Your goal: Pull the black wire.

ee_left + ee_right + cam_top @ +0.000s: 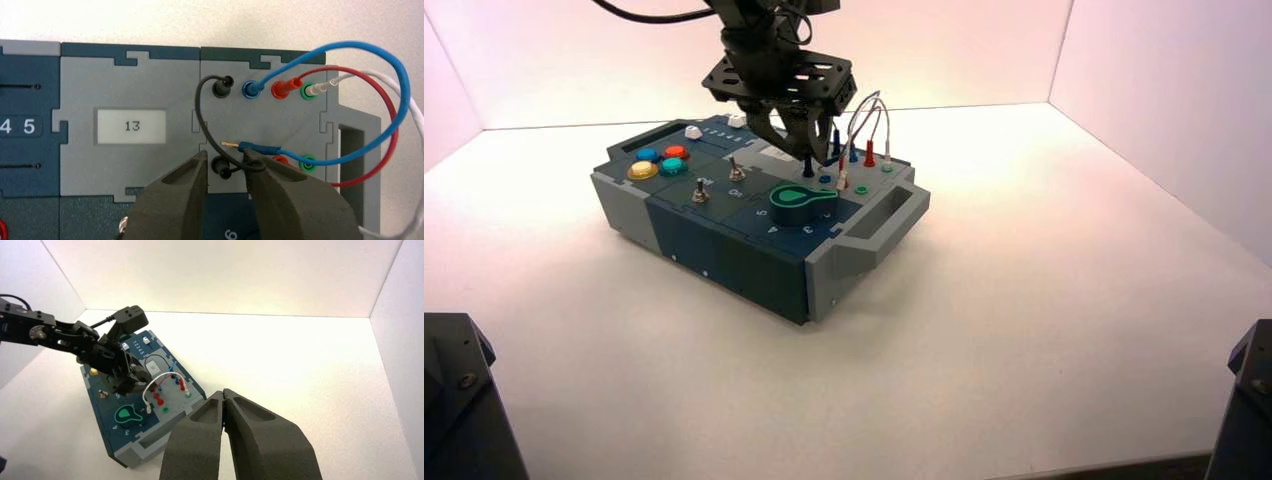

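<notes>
The thin black wire (201, 117) is arching between two black plugs (222, 86) sitting in sockets on the grey panel of the box (724, 250), beside the small display reading 13 (132, 126). The left gripper (227, 172) is hovering over the nearer black plug (221, 165), its dark fingers (182, 200) spread open on either side of it, gripping nothing. A loose blue plug (257, 148) with a bare gold tip is lying just beside that plug, close against one finger, its blue wire (400, 100) looping over red (387, 130) and white wires (415, 115). The right gripper (223, 412) is hanging well apart from the box, fingers pressed together.
</notes>
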Action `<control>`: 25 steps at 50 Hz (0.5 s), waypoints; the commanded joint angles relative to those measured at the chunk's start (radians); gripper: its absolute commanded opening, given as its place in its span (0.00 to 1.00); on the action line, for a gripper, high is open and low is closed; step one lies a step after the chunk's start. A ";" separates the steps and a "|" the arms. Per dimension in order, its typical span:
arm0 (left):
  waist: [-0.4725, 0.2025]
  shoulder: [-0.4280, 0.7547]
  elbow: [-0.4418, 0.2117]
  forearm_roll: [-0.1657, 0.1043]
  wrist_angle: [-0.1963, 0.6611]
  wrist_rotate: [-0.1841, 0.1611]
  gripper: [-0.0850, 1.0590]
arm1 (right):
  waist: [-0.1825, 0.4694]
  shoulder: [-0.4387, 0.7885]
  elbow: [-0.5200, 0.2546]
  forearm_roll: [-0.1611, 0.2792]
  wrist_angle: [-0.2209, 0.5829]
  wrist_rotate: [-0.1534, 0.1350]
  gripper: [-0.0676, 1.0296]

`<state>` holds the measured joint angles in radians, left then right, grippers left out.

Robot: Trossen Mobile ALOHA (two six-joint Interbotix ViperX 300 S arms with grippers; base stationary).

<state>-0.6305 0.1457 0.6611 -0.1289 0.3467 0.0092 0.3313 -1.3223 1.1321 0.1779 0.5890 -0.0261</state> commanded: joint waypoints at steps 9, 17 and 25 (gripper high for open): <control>-0.005 -0.002 -0.034 0.003 -0.005 0.005 0.08 | 0.005 0.008 -0.014 0.003 -0.011 0.002 0.04; -0.005 -0.002 -0.034 0.003 -0.003 0.003 0.05 | 0.005 0.008 -0.012 0.003 -0.012 0.002 0.04; -0.005 -0.008 -0.034 0.003 0.002 0.003 0.05 | 0.005 0.008 -0.012 0.003 -0.012 0.002 0.04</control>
<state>-0.6289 0.1595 0.6489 -0.1243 0.3482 0.0092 0.3313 -1.3223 1.1321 0.1795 0.5890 -0.0276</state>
